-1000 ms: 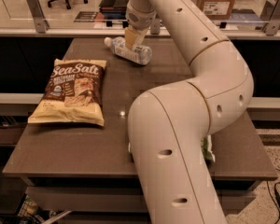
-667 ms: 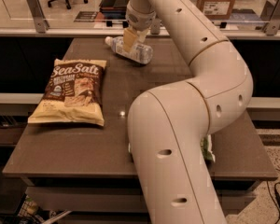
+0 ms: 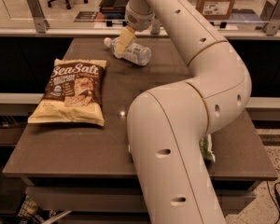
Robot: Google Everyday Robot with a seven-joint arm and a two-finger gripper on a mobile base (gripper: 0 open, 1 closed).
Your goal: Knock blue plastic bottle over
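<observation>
The blue plastic bottle (image 3: 133, 53), clear with a white cap and pale label, lies on its side at the far middle of the brown table (image 3: 144, 85), cap pointing left. My gripper (image 3: 123, 42) hangs from the arm just over the bottle's neck end, its yellowish fingertip overlapping the bottle. Whether it touches the bottle I cannot tell.
A Sea Salt snack bag (image 3: 73, 91) lies flat on the left half of the table. My white arm (image 3: 177, 125) covers the right half and hides most of a green packet (image 3: 206, 148) near the right front. A rail with posts (image 3: 35, 6) runs behind the table.
My gripper has shifted slightly over the bottle's neck end. The bottle lies on its side as before, and the snack bag has not moved.
</observation>
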